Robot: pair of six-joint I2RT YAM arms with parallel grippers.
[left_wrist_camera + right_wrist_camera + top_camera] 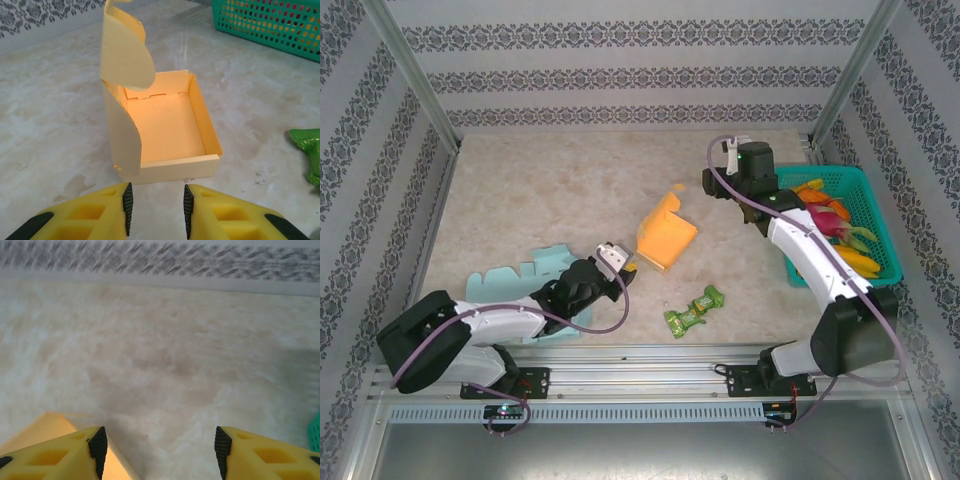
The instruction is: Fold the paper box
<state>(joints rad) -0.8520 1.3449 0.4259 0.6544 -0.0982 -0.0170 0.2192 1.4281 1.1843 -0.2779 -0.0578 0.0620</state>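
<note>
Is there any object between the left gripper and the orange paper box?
Nothing visible does. In the left wrist view, the left gripper faces the open paper box directly, with bare table between them. The green packet lies off to the right.

No text, label, brand or number can be read anywhere. The orange paper box [170, 130] has plain, unprinted faces. The green packets [693, 311] carry some print, but it is too small to make out.
</note>
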